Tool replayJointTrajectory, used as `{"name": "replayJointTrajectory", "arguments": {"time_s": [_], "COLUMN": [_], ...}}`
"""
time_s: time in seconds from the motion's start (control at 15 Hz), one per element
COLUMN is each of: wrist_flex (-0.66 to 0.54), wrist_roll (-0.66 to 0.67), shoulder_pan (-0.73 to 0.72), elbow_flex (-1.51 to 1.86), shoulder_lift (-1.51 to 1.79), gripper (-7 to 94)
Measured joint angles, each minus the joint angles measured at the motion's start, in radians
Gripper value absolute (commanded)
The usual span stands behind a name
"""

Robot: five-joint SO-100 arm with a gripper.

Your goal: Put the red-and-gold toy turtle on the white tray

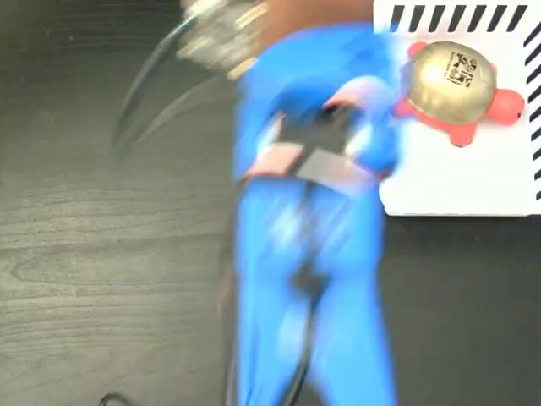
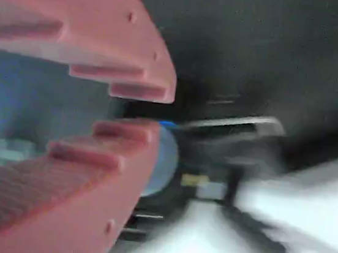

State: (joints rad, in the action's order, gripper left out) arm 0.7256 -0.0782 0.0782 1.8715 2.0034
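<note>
Dark wood-grain table (image 1: 101,254) fills most of the fixed view, with the blurred blue arm (image 1: 313,254) down its middle. At the upper right lies the white tray (image 1: 456,182), and the red-and-gold toy turtle (image 1: 452,85) sits upright on it, apart from the arm. In the wrist view the gripper (image 2: 137,107) shows red toothed jaws slightly parted with nothing between them. The placing looks done; what remains is probably pulling clear without brushing the tray.

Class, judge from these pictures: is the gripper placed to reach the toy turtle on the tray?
Probably not: the turtle sits uncovered on the white tray, nothing beside it; the blurred blue arm is close by, but the wrist view shows no turtle.
</note>
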Motion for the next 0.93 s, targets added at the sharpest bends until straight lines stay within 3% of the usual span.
{"name": "replayJointTrajectory", "arguments": {"time_s": [0.27,0.53,0.93], "wrist_flex": [0.015,0.256,0.379], "wrist_roll": [-0.018,0.008,0.041], "shoulder_pan": [-0.069,-0.089,-0.141], "elbow_flex": [0.474,0.782,1.058], "shoulder_lift": [0.362,0.753,1.118], "gripper": [0,0,0]}}
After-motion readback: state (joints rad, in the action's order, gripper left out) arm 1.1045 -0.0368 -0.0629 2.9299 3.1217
